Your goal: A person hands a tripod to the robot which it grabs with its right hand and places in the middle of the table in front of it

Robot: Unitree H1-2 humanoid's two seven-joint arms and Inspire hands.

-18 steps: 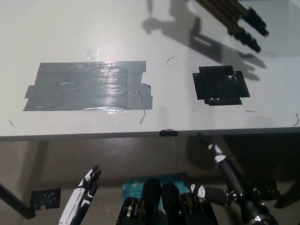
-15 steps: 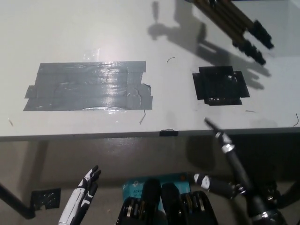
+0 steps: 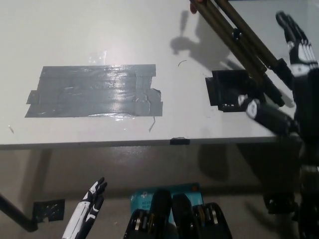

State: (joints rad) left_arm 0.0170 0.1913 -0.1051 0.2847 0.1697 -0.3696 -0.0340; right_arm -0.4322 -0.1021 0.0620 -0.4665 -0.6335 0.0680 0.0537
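Just some tape on the table (image 3: 75,30)

Big grey duct-tape patch (image 3: 94,91) left of centre, smaller black tape square (image 3: 227,89) off to the right, tiny black tab (image 3: 179,141) on the front edge.

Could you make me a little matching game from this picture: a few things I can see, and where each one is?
Things:
1. brown-legged tripod
2. grey duct-tape patch
3. black tape square
4. white left robot hand

Places:
A. below the white table's front edge, lower left
B. on the table, left half
C. slanting in from the top, over the table's right side
D. on the table, right half, partly under the tripod legs

Pairs: 1-C, 2-B, 3-D, 4-A
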